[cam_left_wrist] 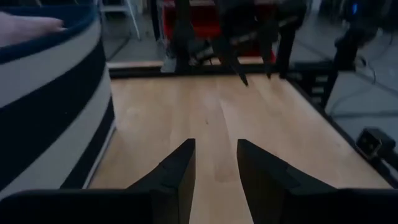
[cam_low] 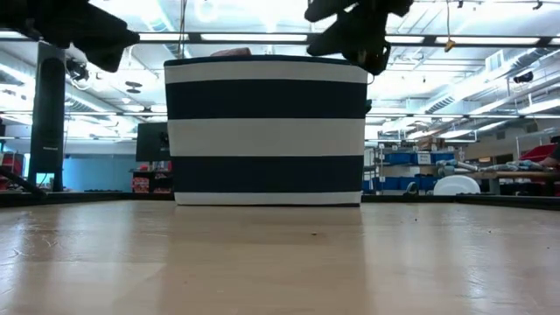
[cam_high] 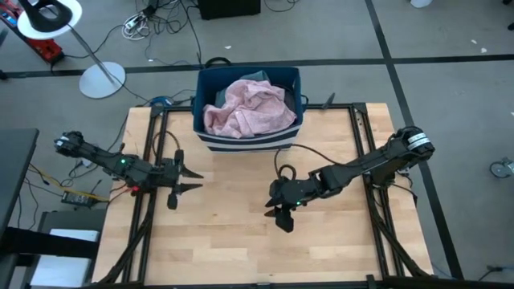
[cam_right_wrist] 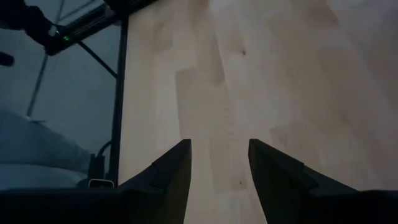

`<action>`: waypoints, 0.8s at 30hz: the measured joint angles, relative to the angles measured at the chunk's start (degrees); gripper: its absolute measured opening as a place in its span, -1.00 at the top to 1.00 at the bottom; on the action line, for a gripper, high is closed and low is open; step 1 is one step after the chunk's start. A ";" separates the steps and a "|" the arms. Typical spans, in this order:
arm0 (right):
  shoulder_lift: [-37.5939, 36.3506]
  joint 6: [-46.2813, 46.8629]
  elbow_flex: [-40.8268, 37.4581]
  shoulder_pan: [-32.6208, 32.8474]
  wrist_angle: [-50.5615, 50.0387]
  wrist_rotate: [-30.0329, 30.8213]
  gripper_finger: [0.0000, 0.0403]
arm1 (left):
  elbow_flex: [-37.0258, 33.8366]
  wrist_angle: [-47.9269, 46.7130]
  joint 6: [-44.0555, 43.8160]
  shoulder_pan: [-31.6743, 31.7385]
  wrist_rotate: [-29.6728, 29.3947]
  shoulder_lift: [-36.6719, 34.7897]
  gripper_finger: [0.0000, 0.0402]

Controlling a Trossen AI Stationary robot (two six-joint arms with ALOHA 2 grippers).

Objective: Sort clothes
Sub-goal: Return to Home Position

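Grippers: you've got left gripper and right gripper both parted, empty, above the table; pink shirt fills the striped bin.

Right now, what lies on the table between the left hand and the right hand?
Nothing: in the high view only bare wooden table stretches between the left hand and the right hand, both open. The left wrist view shows the same.
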 joint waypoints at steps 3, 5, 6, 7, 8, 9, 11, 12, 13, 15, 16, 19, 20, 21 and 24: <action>-1.27 0.06 -2.71 -0.31 3.99 -0.75 0.20 | -4.77 3.15 -0.62 0.97 -0.09 -5.59 0.38; -2.26 -0.05 -3.24 -0.33 4.28 -1.36 0.20 | -7.66 5.61 -1.66 1.86 1.29 -8.84 0.38; -2.64 -0.09 -3.31 -0.33 4.25 -1.36 0.20 | -8.88 6.96 -1.82 2.34 1.79 -10.29 0.38; -3.08 -0.46 -3.31 -0.38 4.07 -1.39 0.20 | -9.75 7.96 -1.85 2.88 2.48 -11.53 0.38; -3.51 -1.15 -3.31 -0.40 3.82 -1.39 0.20 | -10.43 8.49 -1.86 3.42 2.72 -12.56 0.38; -3.93 -1.74 -3.31 -0.45 3.51 -1.41 0.20 | -11.07 9.04 -1.88 4.05 3.00 -13.31 0.38; -4.82 -2.93 -3.31 -0.77 2.56 -1.49 0.20 | -11.71 8.98 -1.91 5.38 4.01 -14.28 0.38; -5.27 -3.56 -3.31 -1.05 1.99 -1.53 0.20 | -11.93 8.60 -1.81 6.09 4.22 -14.54 0.38; -5.69 -4.20 -3.32 -1.41 1.67 -1.52 0.20 | -11.98 8.61 -1.67 6.88 4.56 -14.54 0.38; -6.52 -5.37 -3.33 -2.07 1.03 -1.50 0.20 | -11.98 8.46 -1.59 8.72 5.45 -14.52 0.38; -6.84 -5.77 -3.33 -2.47 0.73 -1.50 0.20 | -11.98 8.40 -1.58 9.66 6.15 -14.52 0.38; -7.52 -7.34 -3.31 -3.78 -0.70 -1.66 0.20 | -11.98 7.27 -1.51 12.81 10.14 -14.47 0.38; -7.61 -7.77 -3.33 -4.19 -0.92 -2.03 0.20 | -11.98 6.89 -1.42 13.88 11.77 -14.47 0.38; -7.66 -8.12 -3.33 -4.65 -1.18 -2.46 0.20 | -11.98 6.75 -1.35 14.94 13.26 -14.47 0.38; -7.67 -8.96 -3.33 -5.90 -1.26 -3.69 0.20 | -11.98 7.02 0.05 17.73 15.02 -14.69 0.38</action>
